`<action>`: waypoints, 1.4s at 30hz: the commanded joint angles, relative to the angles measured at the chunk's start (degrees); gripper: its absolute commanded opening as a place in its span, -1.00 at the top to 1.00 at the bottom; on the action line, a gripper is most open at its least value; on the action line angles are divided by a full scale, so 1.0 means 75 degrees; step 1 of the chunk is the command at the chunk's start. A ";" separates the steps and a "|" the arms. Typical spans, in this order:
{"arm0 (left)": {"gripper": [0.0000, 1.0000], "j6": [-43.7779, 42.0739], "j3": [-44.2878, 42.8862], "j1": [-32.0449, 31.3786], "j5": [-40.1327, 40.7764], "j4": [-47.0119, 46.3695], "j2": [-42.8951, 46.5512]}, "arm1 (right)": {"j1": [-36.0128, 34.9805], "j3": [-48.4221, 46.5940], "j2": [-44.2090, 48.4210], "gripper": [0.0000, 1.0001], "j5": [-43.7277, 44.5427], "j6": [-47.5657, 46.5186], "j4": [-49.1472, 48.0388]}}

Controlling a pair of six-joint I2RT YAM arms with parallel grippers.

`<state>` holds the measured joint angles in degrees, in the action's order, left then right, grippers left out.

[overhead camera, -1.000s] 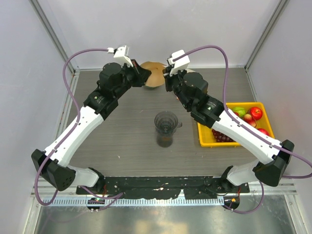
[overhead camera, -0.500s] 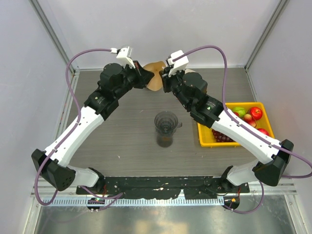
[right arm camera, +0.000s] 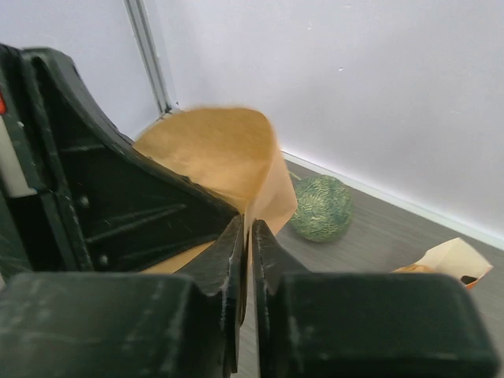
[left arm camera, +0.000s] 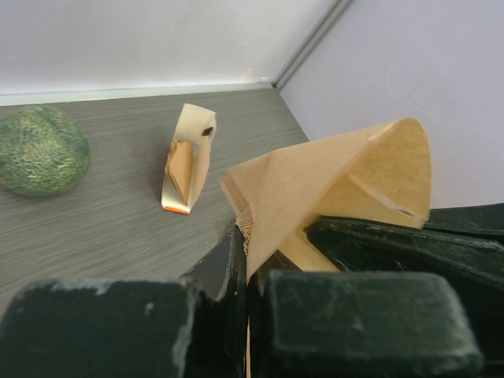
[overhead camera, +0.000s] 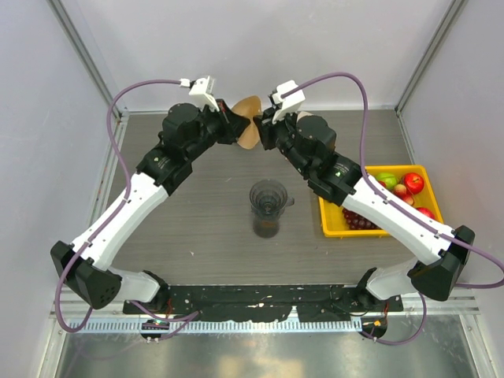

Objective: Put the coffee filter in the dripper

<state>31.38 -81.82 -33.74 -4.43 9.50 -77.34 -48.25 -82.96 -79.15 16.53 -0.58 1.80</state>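
The coffee filter [overhead camera: 248, 124], a thin light-brown paper cone, hangs in the air at the back of the table, pinched from both sides. My left gripper [overhead camera: 234, 127] is shut on its left edge, and my right gripper [overhead camera: 264, 131] is shut on its right edge. In the left wrist view the coffee filter [left arm camera: 331, 177] bulges open above my left gripper [left arm camera: 249, 250]. In the right wrist view the coffee filter [right arm camera: 224, 153] curves up from my right gripper [right arm camera: 248, 236]. The dripper [overhead camera: 269, 196], dark and see-through, sits on a glass jug [overhead camera: 267, 226] mid-table, well in front of both grippers.
A yellow tray [overhead camera: 428, 171] of fruit stands at the right. A green textured ball [left arm camera: 39, 150] and a white-orange pack of brown papers [left arm camera: 187, 161] lie near the back wall. Ball [right arm camera: 319, 207] and pack [right arm camera: 450, 261] also show in the right wrist view.
The filter, spread wide and flat a second ago, now stands narrower and more upright between the grippers. Both grippers have edged closer together and stay shut on it.
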 commanded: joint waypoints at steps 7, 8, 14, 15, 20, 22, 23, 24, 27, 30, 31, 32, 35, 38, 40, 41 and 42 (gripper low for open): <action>1.00 0.0562 -0.0317 0.0022 0.1211 -0.0399 0.0281 | 0.0632 -0.0083 0.0288 -0.19 -0.0410 0.0885 -0.0205; 1.00 0.0586 -0.0352 0.0033 0.1211 -0.0411 0.0269 | 0.0679 -0.0118 0.0288 -0.30 -0.0702 0.0979 -0.0205; 1.00 0.0750 -0.0364 0.0022 0.1176 -0.0516 0.0234 | 0.0785 -0.0142 0.0253 -0.41 -0.0997 0.1120 -0.0194; 1.00 0.0762 -0.0387 0.0022 0.1176 -0.0528 0.0222 | 0.0785 -0.0154 0.0218 -0.36 -0.1009 0.1201 -0.0194; 1.00 0.1077 -0.0282 -0.0002 0.1374 -0.0586 0.0234 | 0.0785 -0.0317 0.0054 -0.26 -0.0869 0.1495 -0.0018; 1.00 0.1207 -0.0270 -0.0025 0.1457 -0.0598 0.0234 | 0.0773 -0.0399 -0.0051 -0.15 -0.0694 0.1624 -0.0018; 1.00 0.1254 -0.0270 -0.0048 0.1539 -0.0598 0.0211 | 0.0761 -0.0435 -0.0075 -0.09 -0.0577 0.1682 0.0005; 1.00 0.1312 -0.0270 -0.0060 0.1574 -0.0598 0.0211 | 0.0750 -0.0493 -0.0145 -0.07 -0.0425 0.1694 0.0006; 1.00 0.1570 -0.0247 -0.0084 0.1680 -0.0575 0.0187 | 0.0680 -0.0599 -0.0262 -0.04 -0.0003 0.1660 0.0064; 1.00 0.1897 -0.0293 -0.0096 0.1785 -0.0505 0.0105 | 0.0621 -0.0658 -0.0309 -0.08 0.0069 0.1636 0.0088; 1.00 0.1980 -0.0305 -0.0096 0.1797 -0.0493 0.0082 | 0.0598 -0.0634 -0.0309 -0.08 0.0173 0.1624 0.0064; 1.00 0.2050 -0.0340 -0.0096 0.1809 -0.0470 0.0047 | 0.0597 -0.0623 -0.0309 -0.08 0.0209 0.1613 0.0064; 1.00 0.2285 -0.0399 -0.0096 0.1832 -0.0446 -0.0024 | 0.0574 -0.0587 -0.0309 -0.10 0.0467 0.1577 0.0064; 1.00 0.2414 -0.0516 -0.0107 0.1739 -0.0469 -0.0141 | 0.0562 -0.0564 -0.0298 -0.08 0.0561 0.1519 0.0006; 1.00 0.2461 -0.0540 -0.0096 0.1657 -0.0481 -0.0176 | 0.0574 -0.0540 -0.0286 0.02 0.0596 0.1495 -0.0099; 1.00 0.2473 -0.0528 -0.0119 0.1610 -0.0504 -0.0199 | 0.0562 -0.0540 -0.0286 0.08 0.0643 0.1472 -0.0111; 1.00 0.2484 -0.0516 -0.0119 0.1575 -0.0528 -0.0223 | 0.0562 -0.0540 -0.0286 0.21 0.0701 0.1437 -0.0170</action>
<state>48.29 -83.24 -34.17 7.60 8.71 -78.76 -43.77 -85.23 -81.76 18.92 10.72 3.88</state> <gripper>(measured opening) 0.017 0.471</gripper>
